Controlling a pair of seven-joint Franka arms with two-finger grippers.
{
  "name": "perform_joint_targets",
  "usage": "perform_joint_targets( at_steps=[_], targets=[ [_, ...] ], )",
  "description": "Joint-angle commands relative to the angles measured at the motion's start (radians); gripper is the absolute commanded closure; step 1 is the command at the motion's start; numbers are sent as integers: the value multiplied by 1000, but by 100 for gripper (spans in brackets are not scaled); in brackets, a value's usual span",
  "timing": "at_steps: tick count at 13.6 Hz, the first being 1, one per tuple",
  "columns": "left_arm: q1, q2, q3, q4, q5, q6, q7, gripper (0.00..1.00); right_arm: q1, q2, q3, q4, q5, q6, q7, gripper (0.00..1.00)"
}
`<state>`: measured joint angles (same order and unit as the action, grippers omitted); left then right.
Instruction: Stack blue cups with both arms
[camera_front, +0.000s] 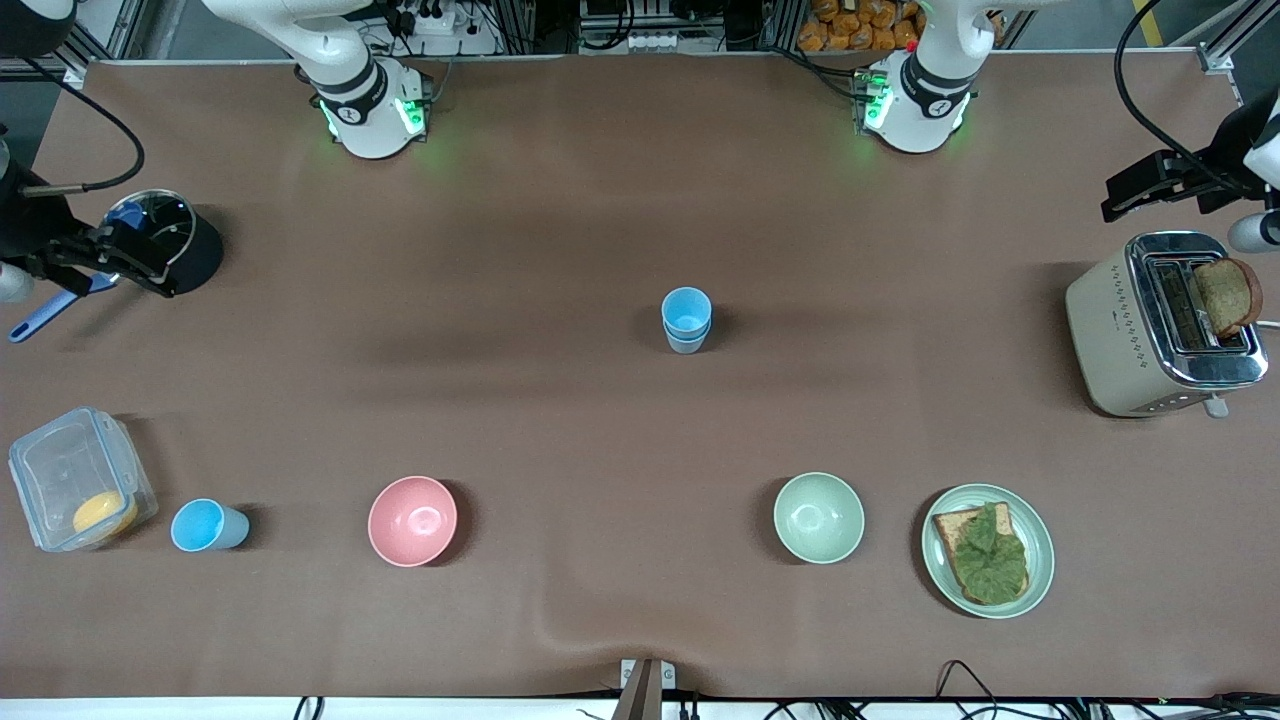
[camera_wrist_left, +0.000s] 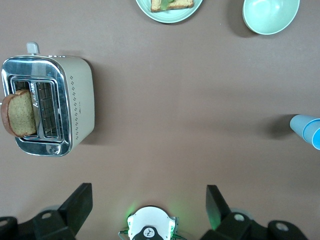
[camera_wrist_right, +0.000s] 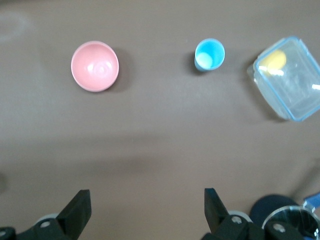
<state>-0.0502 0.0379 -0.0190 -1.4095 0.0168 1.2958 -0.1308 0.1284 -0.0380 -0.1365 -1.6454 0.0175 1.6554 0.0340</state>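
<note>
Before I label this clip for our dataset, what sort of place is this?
Probably a robot lab's mock kitchen table: a toaster holding bread, a plate of toast with lettuce and stacked blue cups share a brown table, with equipment racks along its edge.

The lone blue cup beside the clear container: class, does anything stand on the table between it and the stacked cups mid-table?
Nothing visible does. The lone blue cup stands beside the clear container. The pink bowl sits beside it, level with it and off the straight path over bare table to the stacked cups.
</note>
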Motion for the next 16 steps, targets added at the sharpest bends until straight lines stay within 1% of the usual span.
perform_joint_targets(
  at_steps=[1,3,7,11,16],
  targets=[
    [-14,0,33,-11,-9,-3,31,0,-6,13,-3,68,16,-65,7,0],
    [-14,-1,18,-8,-15,-3,42,0,-6,13,-3,72,16,-66,9,0],
    [-17,-13,13,-9,-12,-3,68,0,-7,13,-5,72,18,-78,-2,0],
    [-17,-16,-31,-9,-9,-3,66,0,-7,15,-5,72,18,-89,-2,0],
    [-19,-16,-38,-9,-6,11,66,0,-6,17,-5,70,18,-121,-2,0]
  ],
)
